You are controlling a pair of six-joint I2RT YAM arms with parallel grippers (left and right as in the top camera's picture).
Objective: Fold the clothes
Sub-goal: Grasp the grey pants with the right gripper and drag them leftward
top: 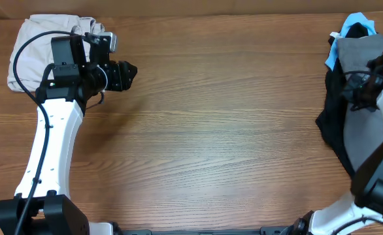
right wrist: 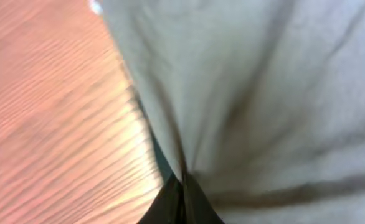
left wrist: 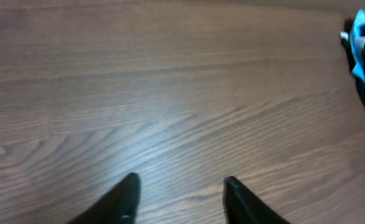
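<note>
Right wrist view: dark fingertips of my right gripper [right wrist: 182,194] sit closest to the lens, pressed together and clenched on a pinched ridge of the grey shorts [right wrist: 257,93]. One garment shows here: medium grey, woven, with soft creases running down toward the pinch. It fills the right of the view. Wood-grain table [right wrist: 52,118] fills the left, and a dark strip lies along the cloth's edge between the two.

Left wrist view: my left gripper [left wrist: 181,196] hangs over bare wood, its two fingers apart, released, with nothing between them. At the right edge I see one light-blue cloth [left wrist: 360,40] against something black and blurred.

Overhead view: the grey shorts lie at the table's right edge, spread on top of one black garment [top: 332,124], with the light-blue cloth poking out at the pile's far end. I count one grey piece, partly covered by the right arm. One beige garment [top: 31,46] lies bunched at the far left corner, partly under the left wrist. Two arms, four cloth items in all.
</note>
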